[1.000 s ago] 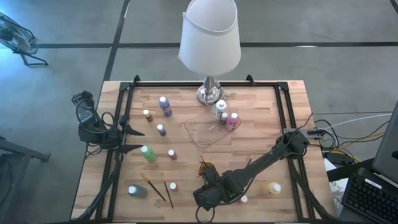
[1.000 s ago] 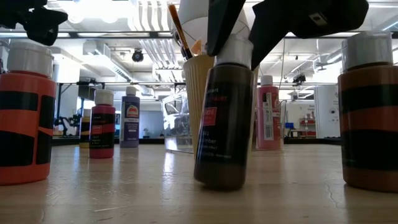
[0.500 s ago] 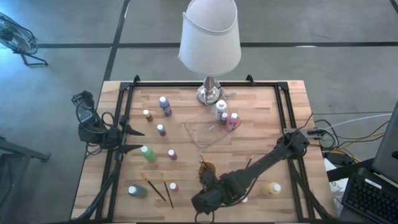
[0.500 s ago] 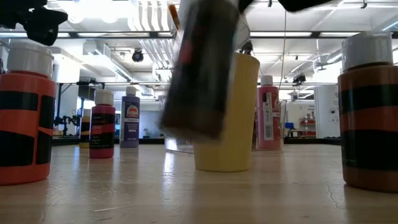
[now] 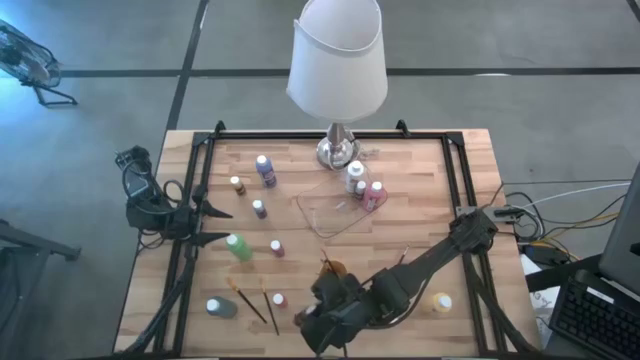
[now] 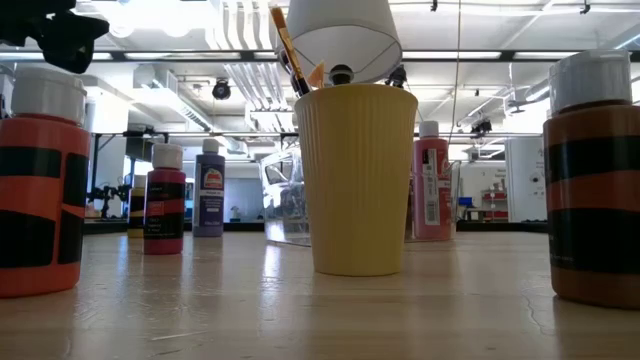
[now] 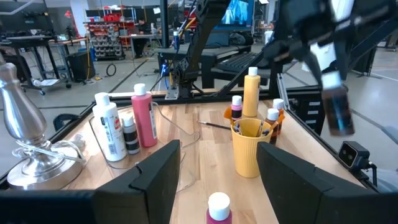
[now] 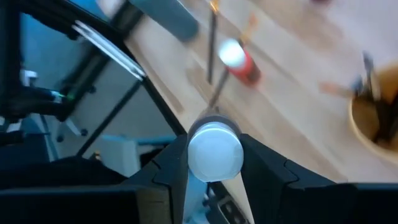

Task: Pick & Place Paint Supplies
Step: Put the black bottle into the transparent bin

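My right gripper hangs above the table's near edge, just near of the yellow cup, shut on a dark brown white-capped paint bottle. The cup holds brushes. Other paint bottles stand on their bases across the table: purple, green, white and pink at the clear tray, and yellow. A grey bottle stands on the table. Two brushes lie flat at the near left. My left gripper waits open at the left edge. My right gripper pinches the brown bottle's white cap between its two fingers. They come from above, slanting down. The bottle hangs below them, cap up and slightly tilted, lifted clear of the table.
A lamp with a white shade and silver base stands at the far middle. A black frame runs round the table. In the low view, two large orange-and-black bottles stand close to the lens on either side.
My right gripper has risen from beside the cup with the brown bottle and rolled its wrist. The bottle stood on the table in front of the cup; it is now lifted clear and has left the low view.
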Controlling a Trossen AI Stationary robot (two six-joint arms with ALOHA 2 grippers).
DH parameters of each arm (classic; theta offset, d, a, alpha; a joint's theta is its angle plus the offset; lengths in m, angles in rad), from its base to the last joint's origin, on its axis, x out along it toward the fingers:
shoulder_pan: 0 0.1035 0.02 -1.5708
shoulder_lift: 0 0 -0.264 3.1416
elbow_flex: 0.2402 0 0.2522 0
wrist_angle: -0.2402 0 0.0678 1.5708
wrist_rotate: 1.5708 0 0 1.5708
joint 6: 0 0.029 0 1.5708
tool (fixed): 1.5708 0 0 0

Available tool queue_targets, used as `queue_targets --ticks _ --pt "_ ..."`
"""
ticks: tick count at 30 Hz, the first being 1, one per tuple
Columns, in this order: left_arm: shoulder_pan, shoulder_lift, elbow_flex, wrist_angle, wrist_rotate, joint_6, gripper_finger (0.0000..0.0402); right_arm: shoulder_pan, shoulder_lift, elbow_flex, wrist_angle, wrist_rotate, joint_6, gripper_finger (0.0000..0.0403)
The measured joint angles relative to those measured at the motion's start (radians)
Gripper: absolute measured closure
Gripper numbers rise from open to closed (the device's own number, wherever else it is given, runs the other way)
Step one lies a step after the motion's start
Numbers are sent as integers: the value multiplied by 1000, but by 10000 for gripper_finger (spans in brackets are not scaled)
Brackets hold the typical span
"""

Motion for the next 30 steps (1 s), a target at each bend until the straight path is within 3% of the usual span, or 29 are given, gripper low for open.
queue_targets --ticks 4,14,30 --pt "0 0 0 0 0 0 183 0 0 81 -32 68 -94 285" --pt "0 0 0 0 0 0 183 -42 -72 77 -252 193 -204 283" --pt "0 0 0 0 0 0 183 -316 -157 77 -420 180 -508 288"
